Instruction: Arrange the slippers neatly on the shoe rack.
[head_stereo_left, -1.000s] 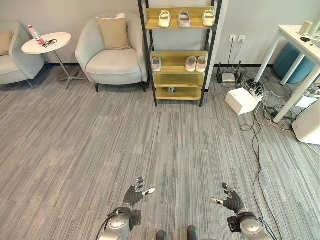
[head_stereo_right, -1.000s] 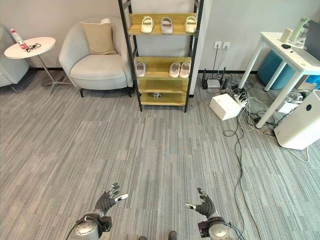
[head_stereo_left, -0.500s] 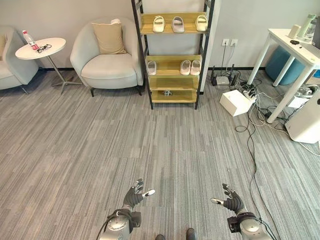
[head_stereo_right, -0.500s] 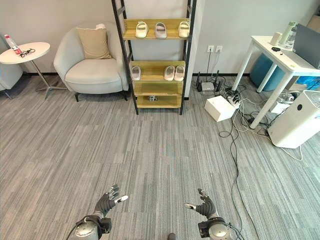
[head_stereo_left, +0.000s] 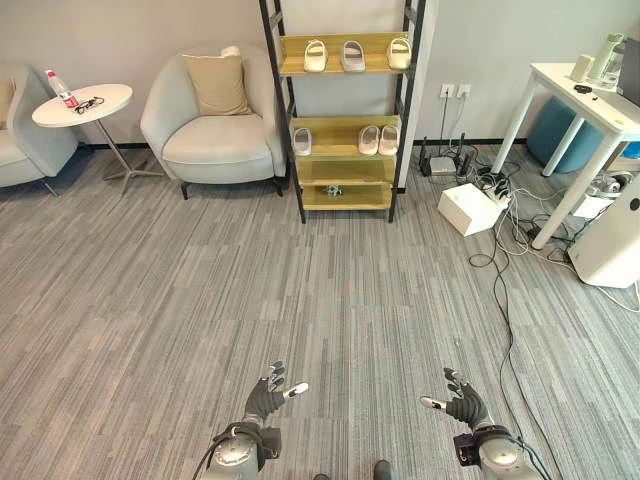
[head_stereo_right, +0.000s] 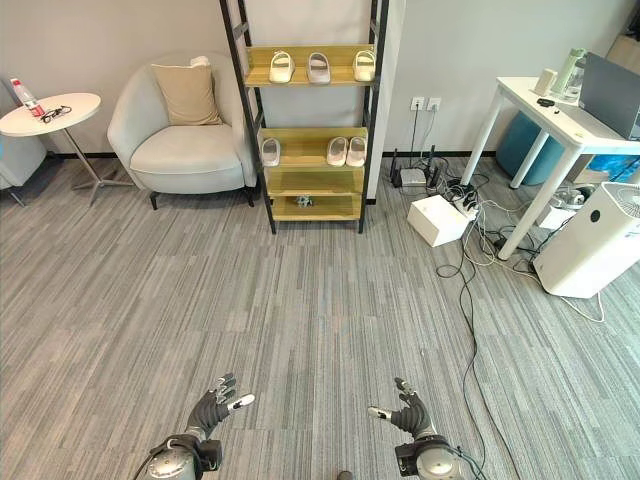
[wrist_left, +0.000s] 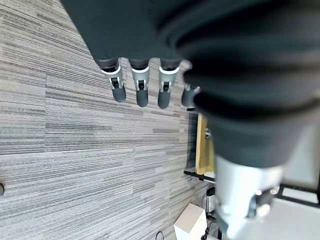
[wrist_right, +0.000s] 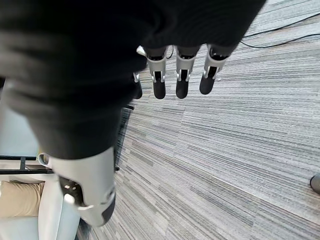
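Grey carpet (head_stereo_left: 200, 290) ran to the rack (head_stereo_left: 345, 105) at the far wall; rack sat a little lower in view vs a sec ago, about the same size. Six slippers: 3 on top shelf (head_stereo_left: 350, 54), 3 mid shelf (head_stereo_left: 371, 139); looked done. Left hand (head_stereo_left: 265, 398) & right hand (head_stereo_left: 462, 402) low, fingers relaxed, holding nothing.

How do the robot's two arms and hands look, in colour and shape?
Both arms are rounded silver-grey metal. The left robot hand and the right robot hand have a dark ribbed cover over the back and wrist, silver fingers with dark tips, and a light-tipped thumb apart.
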